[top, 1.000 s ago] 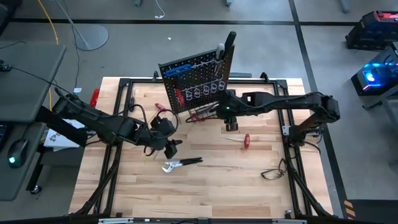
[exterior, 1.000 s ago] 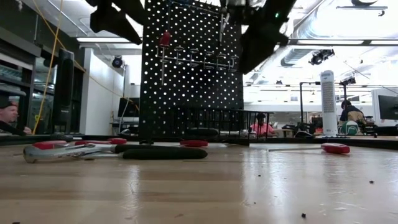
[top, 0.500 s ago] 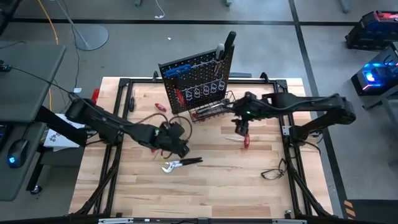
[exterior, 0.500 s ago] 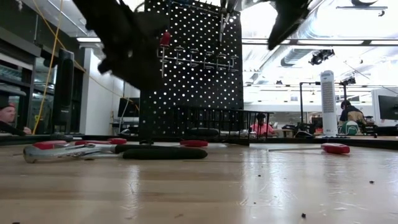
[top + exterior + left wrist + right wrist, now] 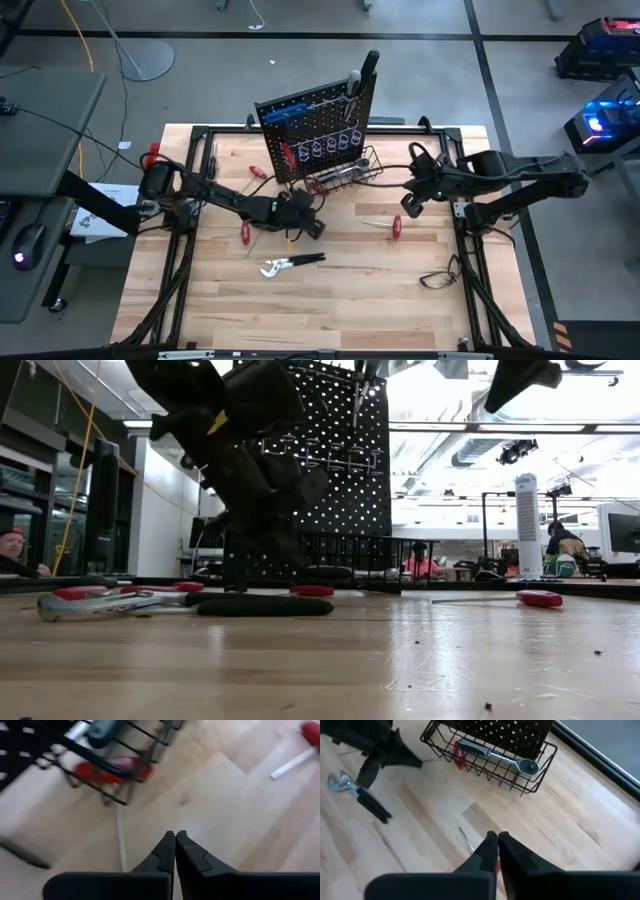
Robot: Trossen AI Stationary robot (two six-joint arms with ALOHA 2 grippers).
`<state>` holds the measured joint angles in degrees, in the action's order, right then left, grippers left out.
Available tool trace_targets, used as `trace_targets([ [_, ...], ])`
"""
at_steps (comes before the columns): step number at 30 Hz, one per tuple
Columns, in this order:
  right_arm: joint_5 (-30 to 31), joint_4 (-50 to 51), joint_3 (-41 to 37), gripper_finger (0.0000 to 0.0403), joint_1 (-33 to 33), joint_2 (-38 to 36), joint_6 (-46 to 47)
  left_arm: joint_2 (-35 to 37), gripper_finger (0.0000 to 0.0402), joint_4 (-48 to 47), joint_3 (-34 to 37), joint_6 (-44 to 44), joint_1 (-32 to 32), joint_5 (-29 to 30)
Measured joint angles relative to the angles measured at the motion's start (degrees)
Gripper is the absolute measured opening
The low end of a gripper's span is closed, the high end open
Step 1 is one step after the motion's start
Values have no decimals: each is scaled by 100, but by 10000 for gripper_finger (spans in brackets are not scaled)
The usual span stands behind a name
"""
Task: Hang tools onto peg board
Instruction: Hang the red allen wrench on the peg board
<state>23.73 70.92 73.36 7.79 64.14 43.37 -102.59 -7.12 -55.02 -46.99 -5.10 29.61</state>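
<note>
1. I'm seeing the left arm (image 5: 240, 470) blocking much of the peg board (image 5: 340, 510) in the low view.
2. I'm finding the red tool (image 5: 112, 770) under the basket (image 5: 125, 750) blurring in the left wrist view.
3. I'm losing the red-handled screwdriver (image 5: 465, 840) behind the right fingers (image 5: 490, 851).

The left gripper (image 5: 314, 229) has travelled right across the tabletop (image 5: 330, 300), from beside the adjustable wrench (image 5: 290, 264) to just in front of the wire basket (image 5: 365, 172) at the foot of the peg board (image 5: 315, 130), and its fingers (image 5: 167, 852) have closed together on nothing. A red-handled screwdriver (image 5: 245, 233) now shows on the bare wood where that arm had covered it. The right gripper (image 5: 410, 205) has drawn away from the basket to the right, past the other red-handled screwdriver (image 5: 395, 226), and its fingers (image 5: 490, 851) have also come shut, empty.
</note>
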Motion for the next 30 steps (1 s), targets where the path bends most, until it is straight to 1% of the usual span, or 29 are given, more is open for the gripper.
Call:
trace_targets([
  [3, 132, 94, -3, 4, 196, -9, 268, 11, 0, -210, -2, -158, 114, 324],
  [6, 304, 94, -4, 1, 307, -7, 429, -47, 0, -177, -3, -28, 194, 437],
  [10, 337, 92, -4, 0, 323, -7, 472, -299, 0, -2, 2, -16, 277, 392],
  [17, 340, 91, -4, 0, 323, -7, 571, -637, 0, 31, 2, -378, 301, 405],
  [22, 279, 86, -4, 0, 323, -7, 570, -815, 0, 15, -24, -642, 218, 3],
  [26, 277, 82, -4, 0, 323, -7, 568, -844, 0, 52, -24, -777, -86, -45],
  [30, 275, 79, -4, 0, 323, -6, 518, -802, 0, 175, -22, -803, -408, -612],
])
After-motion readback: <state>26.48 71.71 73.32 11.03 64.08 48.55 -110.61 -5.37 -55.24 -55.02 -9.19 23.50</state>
